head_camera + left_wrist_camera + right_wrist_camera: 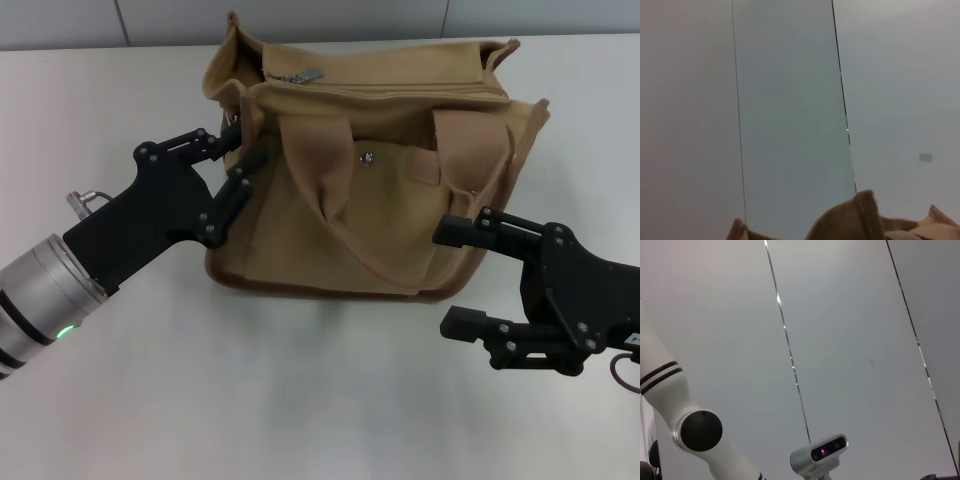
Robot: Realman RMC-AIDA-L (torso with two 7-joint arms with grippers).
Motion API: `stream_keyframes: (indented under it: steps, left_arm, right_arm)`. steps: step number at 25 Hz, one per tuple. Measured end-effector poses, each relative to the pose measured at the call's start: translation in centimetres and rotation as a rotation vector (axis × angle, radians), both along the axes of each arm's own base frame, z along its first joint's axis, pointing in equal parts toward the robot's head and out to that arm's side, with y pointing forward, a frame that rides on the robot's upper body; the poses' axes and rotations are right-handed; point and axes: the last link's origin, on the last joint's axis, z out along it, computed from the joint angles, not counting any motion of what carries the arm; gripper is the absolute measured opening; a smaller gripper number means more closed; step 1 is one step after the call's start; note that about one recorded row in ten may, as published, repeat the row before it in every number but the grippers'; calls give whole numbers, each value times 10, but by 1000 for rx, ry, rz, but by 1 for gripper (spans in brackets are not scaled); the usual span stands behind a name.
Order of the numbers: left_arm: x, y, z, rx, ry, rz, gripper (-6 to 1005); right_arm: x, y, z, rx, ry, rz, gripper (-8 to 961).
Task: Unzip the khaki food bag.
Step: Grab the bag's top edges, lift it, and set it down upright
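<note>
Left claw (238, 150): at the bag's left end, 2 fingers set apart, one up by the top corner, the other lower against the side panel; they look pressed to the cloth, but a true pinch cannot be confirmed.
Right claw (452, 278): fingers wide apart, hovering just off the bag's lower right front corner, holding nothing.
Khaki food bag (400, 100): upright on the white table (300, 400), between the 2 claws, front pocket and snap (367, 157) facing the robot, 2 strap handles (315, 165) drooping over the front.
Zipper pull (300, 76): lies on top near the left end; how far the zip is open cannot be told.
Left wrist view: only tan cloth edges low in the picture.
Right wrist view: no bag in it.
Step, as judged: left claw steadies the end; the pull is not yet taken.
Risk 1: soft canvas may buckle or slide, if the left hold is only a push.
Risk 2: the small flat pull may slip from the fingers.
Risk 3: a handle may snag the right claw when it rises.
</note>
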Motion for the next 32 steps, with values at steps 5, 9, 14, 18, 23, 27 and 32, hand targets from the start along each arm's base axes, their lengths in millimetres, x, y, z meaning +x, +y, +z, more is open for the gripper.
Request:
stream_keyframes:
  steps: [5, 9, 14, 18, 23, 27, 32]
  left_arm:
    - [1, -2, 1, 35, 19, -30, 241]
    - [0, -2, 2, 41, 16, -27, 111]
    - [-2, 2, 11, 77, -10, -4, 77]
    - [-2, 4, 17, 109, -31, -3, 72]
    - [-4, 16, 37, 171, -47, 13, 54]
    - [-4, 35, 56, 243, -39, 41, 40]
    - [1, 45, 70, 218, -59, 34, 30]
  right_arm:
    - [1, -2, 0, 5, 4, -3, 826]
    - [1, -2, 0, 9, 6, -5, 826]
    - [2, 1, 12, 71, 59, -29, 825]
    - [6, 1, 15, 121, 73, -61, 825]
    - [11, 6, 19, 178, 127, -147, 826]
    - [15, 11, 23, 184, 151, -214, 826]
    - [15, 13, 23, 169, 159, -228, 825]
